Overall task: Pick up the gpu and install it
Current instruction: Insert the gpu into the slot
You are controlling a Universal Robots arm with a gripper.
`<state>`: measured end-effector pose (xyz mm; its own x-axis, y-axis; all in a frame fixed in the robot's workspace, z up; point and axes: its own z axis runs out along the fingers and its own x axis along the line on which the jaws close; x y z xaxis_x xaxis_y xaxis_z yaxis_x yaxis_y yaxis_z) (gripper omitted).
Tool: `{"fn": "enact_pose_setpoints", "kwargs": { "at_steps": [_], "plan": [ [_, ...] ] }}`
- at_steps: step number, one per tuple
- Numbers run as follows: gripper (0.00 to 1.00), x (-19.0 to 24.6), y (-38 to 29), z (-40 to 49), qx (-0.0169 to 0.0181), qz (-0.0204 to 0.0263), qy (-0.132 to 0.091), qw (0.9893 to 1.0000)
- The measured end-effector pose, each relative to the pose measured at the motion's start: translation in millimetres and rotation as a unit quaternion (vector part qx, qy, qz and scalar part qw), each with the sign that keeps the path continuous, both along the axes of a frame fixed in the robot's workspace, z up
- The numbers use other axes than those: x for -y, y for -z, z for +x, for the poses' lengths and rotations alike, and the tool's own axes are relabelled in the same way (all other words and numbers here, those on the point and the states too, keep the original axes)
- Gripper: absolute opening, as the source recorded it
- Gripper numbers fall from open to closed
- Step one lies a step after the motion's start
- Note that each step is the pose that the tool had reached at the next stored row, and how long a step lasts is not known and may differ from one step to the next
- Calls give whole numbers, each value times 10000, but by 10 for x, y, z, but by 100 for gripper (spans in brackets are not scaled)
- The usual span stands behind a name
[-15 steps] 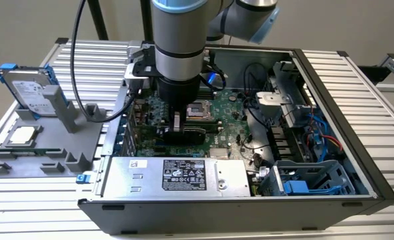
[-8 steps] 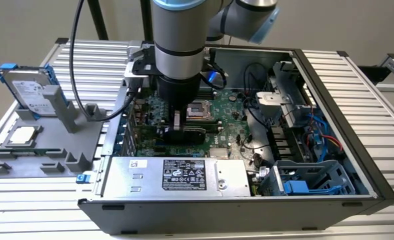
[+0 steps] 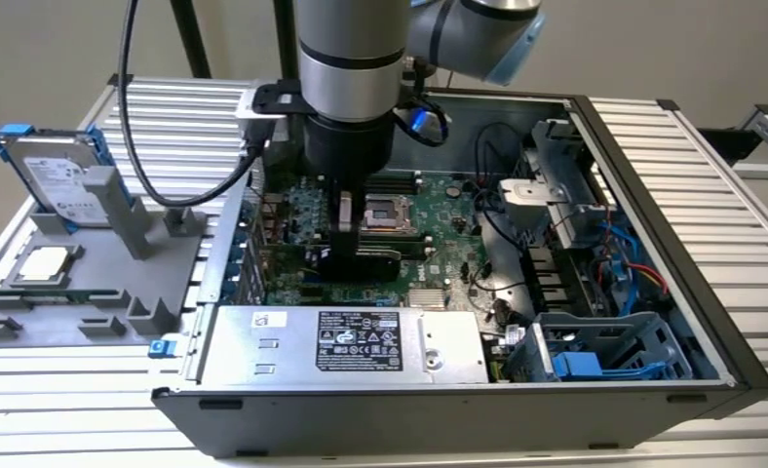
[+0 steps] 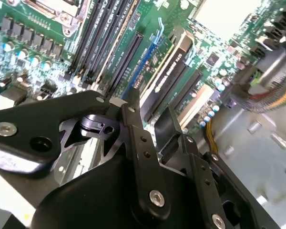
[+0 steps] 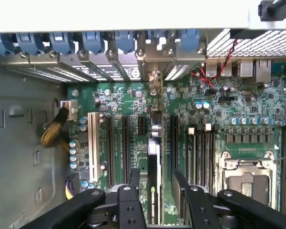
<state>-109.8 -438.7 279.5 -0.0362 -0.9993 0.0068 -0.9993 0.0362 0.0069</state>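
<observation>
Arm is down inside the open computer case [image 3: 644,244], gripper [image 3: 345,255] low over the motherboard [image 3: 456,219], and the gpu [image 3: 358,261] stands on edge among the expansion slots towards the exterior view's left side of the board. The risk here, as I judge it: if the card's edge sits a little off its slot, any downward push bends the board or skews the card, and its silver end bracket [image 5: 154,81] could catch on the rear slot frame [image 5: 109,59] with the blue clips. In the first wrist view the black fingers [image 5: 133,188] sit wide apart, one either side of the thin gpu [image 5: 153,157], clear of its faces. The gripper is open, with no grip on the card
</observation>
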Motion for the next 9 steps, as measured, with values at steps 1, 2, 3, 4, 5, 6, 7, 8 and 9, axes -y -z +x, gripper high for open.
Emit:
{"fn": "enact_pose_setpoints", "kwargs": {
  "at_steps": [1,2,3,4,5,6,7,8,9],
  "plan": [
    [0,0,-9,0,0,0,0,10000],
    [0,0,-19,0,0,-1,0,10000],
    [0,0,-27,0,0,0,0,10000],
    [0,0,-37,0,0,0,0,10000],
    [0,0,-45,0,0,0,0,10000],
    [0,0,-54,0,0,0,0,10000],
    [0,0,-64,0,0,-1,0,10000],
    [0,0,-73,0,0,-1,0,10000],
    [0,0,-82,0,0,-1,0,10000]
  ]
}}
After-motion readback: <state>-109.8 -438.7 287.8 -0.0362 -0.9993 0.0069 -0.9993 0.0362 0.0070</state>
